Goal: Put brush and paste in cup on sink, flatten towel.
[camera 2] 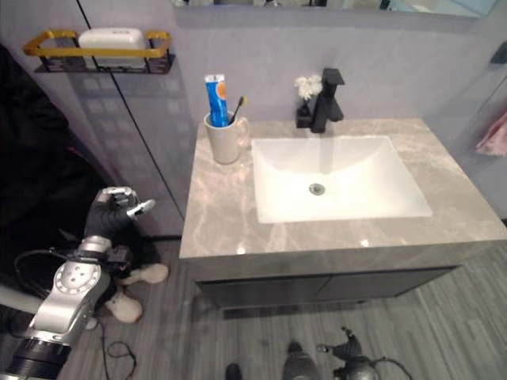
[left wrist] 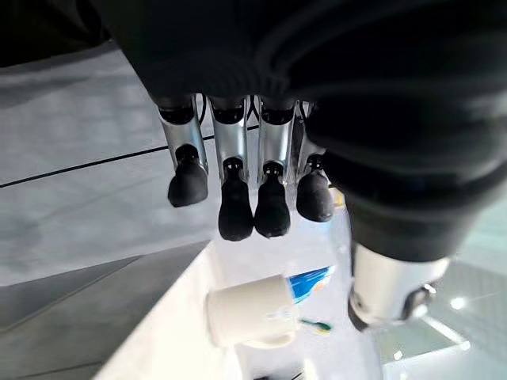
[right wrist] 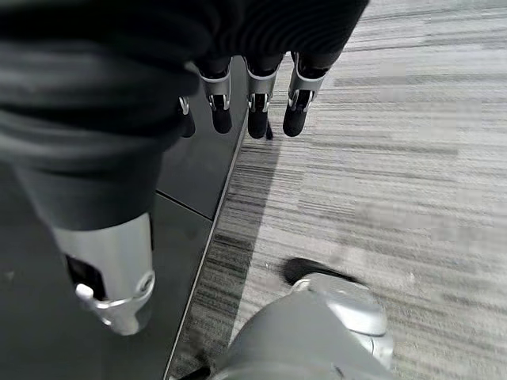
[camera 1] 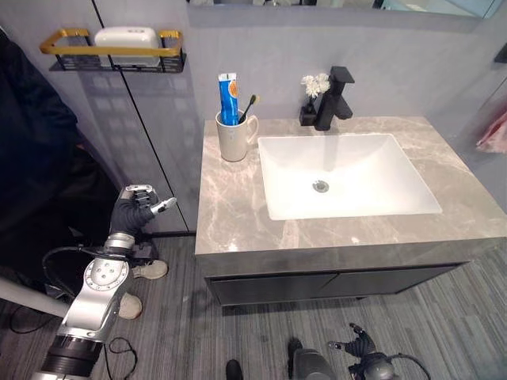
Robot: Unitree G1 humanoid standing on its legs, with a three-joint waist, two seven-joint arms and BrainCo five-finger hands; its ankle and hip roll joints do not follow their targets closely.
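Toothbrush point(camera 1: 250, 104) and toothpaste point(camera 1: 228, 98) upright in mug point(camera 1: 234, 136).
Left hand point(camera 1: 136, 207), right hand point(camera 1: 360, 347) relaxed, empty; risks tipping mug if swept past.

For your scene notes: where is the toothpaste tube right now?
The toothpaste tube stands in the cup with the toothbrush, at the countertop's back left corner, left of the basin.

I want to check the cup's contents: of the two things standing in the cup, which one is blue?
The toothpaste tube is blue with a white crimped end up; the toothbrush beside it in the cup is thin and dark-handled.
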